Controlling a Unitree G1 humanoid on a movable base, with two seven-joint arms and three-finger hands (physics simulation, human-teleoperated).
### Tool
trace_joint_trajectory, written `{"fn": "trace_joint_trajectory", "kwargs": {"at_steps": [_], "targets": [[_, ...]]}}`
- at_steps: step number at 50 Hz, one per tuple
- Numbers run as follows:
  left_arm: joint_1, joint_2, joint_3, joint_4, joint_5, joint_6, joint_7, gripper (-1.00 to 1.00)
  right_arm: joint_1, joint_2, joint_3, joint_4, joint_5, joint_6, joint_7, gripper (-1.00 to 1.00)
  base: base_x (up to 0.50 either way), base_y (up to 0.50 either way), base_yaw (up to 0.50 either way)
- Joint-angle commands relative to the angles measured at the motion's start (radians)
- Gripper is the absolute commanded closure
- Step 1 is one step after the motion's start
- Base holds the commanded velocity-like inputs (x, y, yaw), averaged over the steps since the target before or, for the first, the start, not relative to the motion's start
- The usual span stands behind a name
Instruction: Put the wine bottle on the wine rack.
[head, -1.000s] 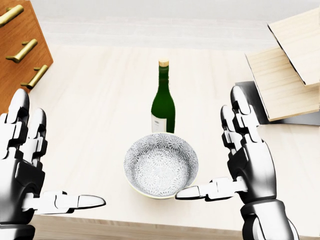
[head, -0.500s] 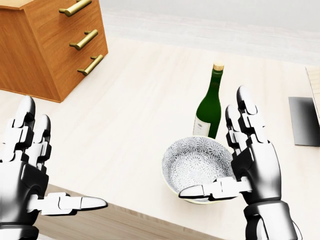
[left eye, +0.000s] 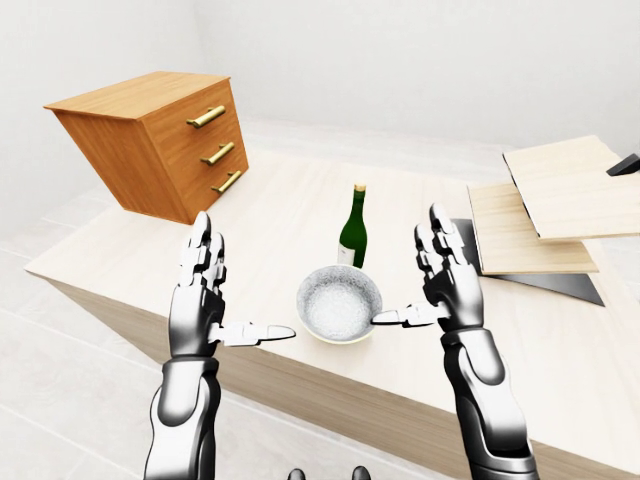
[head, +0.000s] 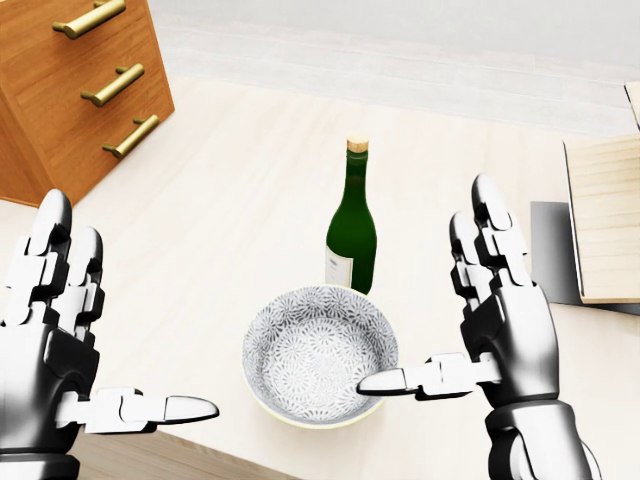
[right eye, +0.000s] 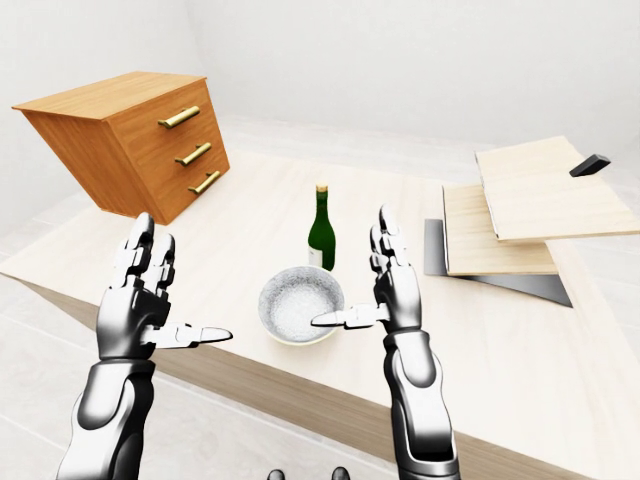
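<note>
Green wine bottle upright on table

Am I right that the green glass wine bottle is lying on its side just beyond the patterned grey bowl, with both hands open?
Not quite: in the head view the green glass wine bottle stands upright beyond the patterned grey bowl; the left hand and right hand are open.

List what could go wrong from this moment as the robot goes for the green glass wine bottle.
1. The patterned grey ceramic bowl sits between the hands and the upright green glass wine bottle; reaching over could knock it, and it lies near the light wooden table edge.
2. The right hand, open, has its thumb over the bowl's rim, so a sweep may drag it.
3. The bottle is tall and narrow; a sideways touch might topple it.
</note>
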Motion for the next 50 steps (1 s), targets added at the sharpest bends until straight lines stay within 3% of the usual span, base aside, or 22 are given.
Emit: {"fn": "trace_joint_trajectory", "kwargs": {"at_steps": [1,16,36,50], "targets": [[0.002,0.000,-0.001,-0.001,0.001,0.000,0.003,-1.00,-0.002,0.001,0.003,-0.002,0.007,0.000,0.004,-1.00,0.00,0.00,0.00],[0.012,-0.001,-0.002,-0.007,-0.002,0.000,0.002,-1.00,0.003,0.003,0.014,-0.001,0.000,0.000,-0.001,-1.00,0.26,-0.11,0.00],[0.002,0.001,0.002,0.063,-0.004,0.000,-0.005,-1.00,0.002,0.003,0.022,-0.003,-0.004,0.000,0.006,-1.00,0.00,0.00,0.00],[-0.003,0.004,0.008,0.088,-0.008,0.000,-0.009,-1.00,-0.013,0.008,0.023,0.018,-0.005,0.000,-0.003,-1.00,0.21,0.06,0.00]]}}
